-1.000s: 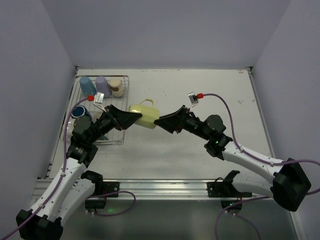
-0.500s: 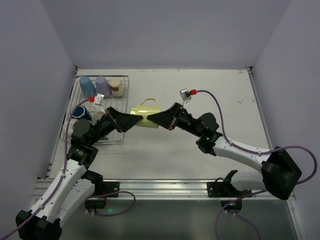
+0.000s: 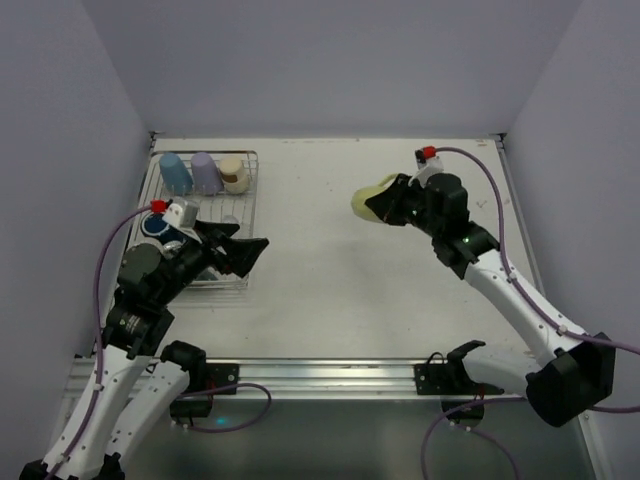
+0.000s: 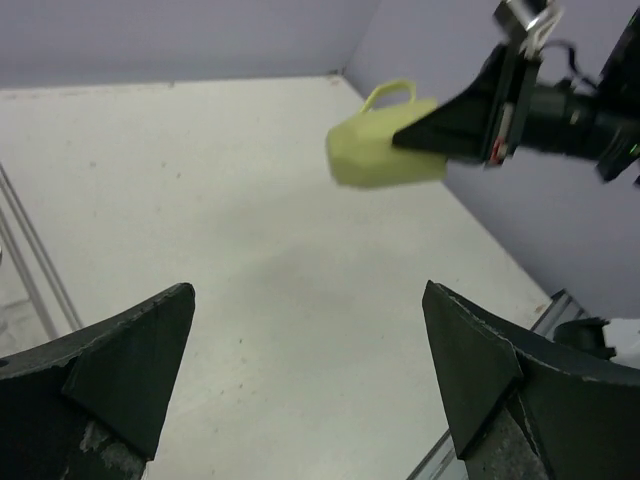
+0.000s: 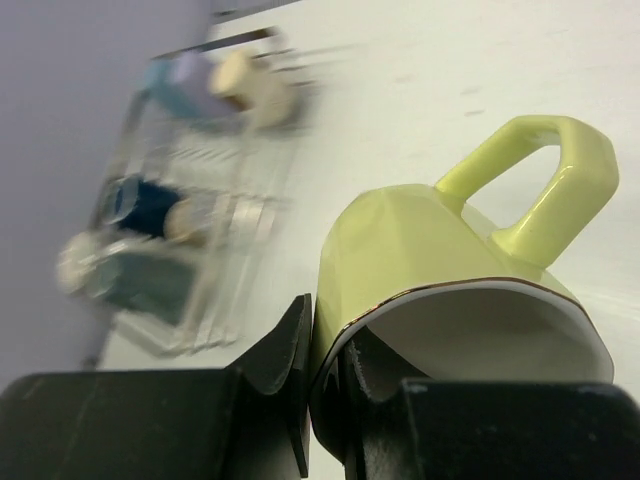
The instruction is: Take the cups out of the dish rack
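My right gripper (image 3: 381, 205) is shut on the rim of the pale yellow-green mug (image 3: 367, 197), one finger inside and one outside, and holds it in the air over the table's back right. In the right wrist view the mug (image 5: 440, 250) fills much of the frame's right half, handle up, with my right gripper (image 5: 325, 340) pinching its wall. The left wrist view shows the mug (image 4: 385, 150) hanging far ahead. My left gripper (image 3: 252, 245) stands open and empty at the dish rack's (image 3: 232, 215) right edge. Light blue (image 3: 175, 172), lavender (image 3: 206, 172), beige (image 3: 234, 173) and navy (image 3: 155, 225) cups stay in the rack.
The dish rack (image 5: 190, 200) appears blurred at the left of the right wrist view. White table (image 4: 230, 230) spreads between my left fingertips (image 4: 165, 320). Walls close the table on the left, back and right. A metal rail (image 3: 320, 375) runs along the near edge.
The mug passed from my left gripper to my right. My left gripper opened and drew back toward the rack; my right arm carried the mug to the back right.
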`<state>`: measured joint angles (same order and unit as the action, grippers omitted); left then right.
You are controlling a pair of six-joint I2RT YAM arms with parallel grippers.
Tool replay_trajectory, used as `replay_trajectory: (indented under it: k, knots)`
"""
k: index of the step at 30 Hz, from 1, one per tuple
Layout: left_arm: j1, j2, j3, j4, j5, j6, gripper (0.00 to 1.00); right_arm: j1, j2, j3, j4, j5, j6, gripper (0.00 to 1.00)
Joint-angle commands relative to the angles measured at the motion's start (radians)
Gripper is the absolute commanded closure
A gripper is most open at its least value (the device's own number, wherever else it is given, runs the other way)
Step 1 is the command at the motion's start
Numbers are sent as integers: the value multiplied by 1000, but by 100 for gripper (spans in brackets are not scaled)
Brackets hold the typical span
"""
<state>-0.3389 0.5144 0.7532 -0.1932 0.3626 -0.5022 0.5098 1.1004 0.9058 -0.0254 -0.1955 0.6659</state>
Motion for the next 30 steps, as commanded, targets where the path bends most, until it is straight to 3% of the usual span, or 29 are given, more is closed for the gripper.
replay_trajectory:
  k: [1, 6, 12, 19, 25, 28, 30]
  knots:
    - [1, 21, -60, -181, -13, 156, 0, -114, 74, 183, -339, 180, -260, 100]
    - [-17, -7, -150, -166, -36, 159, 0, -233, 350, 426, -499, 374, -379, 100]
    - [-83, -25, -160, -163, -67, 159, 0, -300, 695, 716, -619, 424, -468, 100]
    - [-104, -36, -163, -163, -86, 159, 0, -318, 913, 877, -662, 407, -525, 100]
    - [-103, -25, -161, -163, -100, 157, 0, -323, 969, 918, -679, 381, -535, 100]
    - [-100, -13, -158, -169, -119, 159, 0, -321, 966, 910, -679, 384, -534, 87]
    - [-95, -4, -153, -178, -148, 156, 0, -323, 946, 904, -680, 392, -529, 71]
